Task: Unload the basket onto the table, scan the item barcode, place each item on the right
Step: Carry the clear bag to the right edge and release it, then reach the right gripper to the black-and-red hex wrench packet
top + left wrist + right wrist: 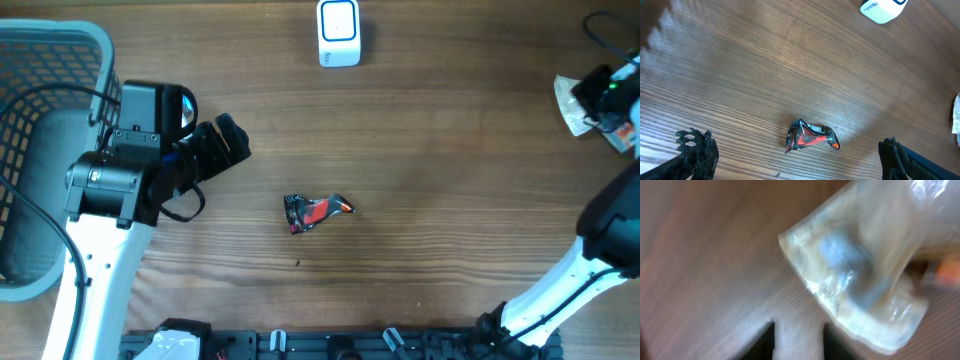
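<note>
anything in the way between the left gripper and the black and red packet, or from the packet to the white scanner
Nothing visible. Only bare table lies between the left gripper and the packet, and between the packet and the scanner.

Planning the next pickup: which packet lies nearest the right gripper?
The pale, clear packet at the far right, beside the right gripper; the black-and-red packet lies in the middle.

Even, soft light; right wrist view motion-blurred.
</note>
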You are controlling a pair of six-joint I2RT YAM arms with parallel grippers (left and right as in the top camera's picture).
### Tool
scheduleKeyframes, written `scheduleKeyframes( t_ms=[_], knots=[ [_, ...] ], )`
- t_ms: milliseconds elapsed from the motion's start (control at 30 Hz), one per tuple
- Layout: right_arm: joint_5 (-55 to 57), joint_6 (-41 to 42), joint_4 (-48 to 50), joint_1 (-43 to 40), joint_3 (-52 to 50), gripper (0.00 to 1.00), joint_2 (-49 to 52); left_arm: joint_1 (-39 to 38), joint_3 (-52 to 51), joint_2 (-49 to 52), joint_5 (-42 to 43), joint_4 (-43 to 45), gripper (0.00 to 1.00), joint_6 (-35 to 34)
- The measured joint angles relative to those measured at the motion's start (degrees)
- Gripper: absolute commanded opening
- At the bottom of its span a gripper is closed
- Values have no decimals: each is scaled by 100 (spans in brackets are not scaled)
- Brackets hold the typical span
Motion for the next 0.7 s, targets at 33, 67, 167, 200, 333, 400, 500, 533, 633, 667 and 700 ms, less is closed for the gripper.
scheduleKeyframes(
  t_ms=[33,67,167,200,333,400,500,533,633,667,700],
  knots=[
    [153,133,-105,98,0,11,0,0,0,0,-2,-2,100,0],
    [289,234,-177,186,-4,9,-2,0,0,0,0,2,100,0],
    [647,466,-170,387,-136,5,-2,0,0,0,0,0,100,0],
    [809,551,-114,426,-260,5,-2,0,0,0,0,0,100,0],
    [1556,782,291,402,-675,5,-2,0,0,0,0,0,100,0],
    [1882,776,450,376,-787,6,-2,0,0,0,0,0,100,0],
    [2240,608,960,275,-813,13,-2,0,0,0,0,0,100,0],
    [2284,544,1058,245,-813,13,-2,0,0,0,0,-2,100,0],
    [2396,330,1292,83,-811,13,-2,0,0,0,0,0,100,0],
    [2426,284,1300,0,-813,13,-2,0,0,0,-2,2,100,0],
    [2430,264,1300,-66,-813,12,-2,0,0,0,0,0,100,0]
  ],
)
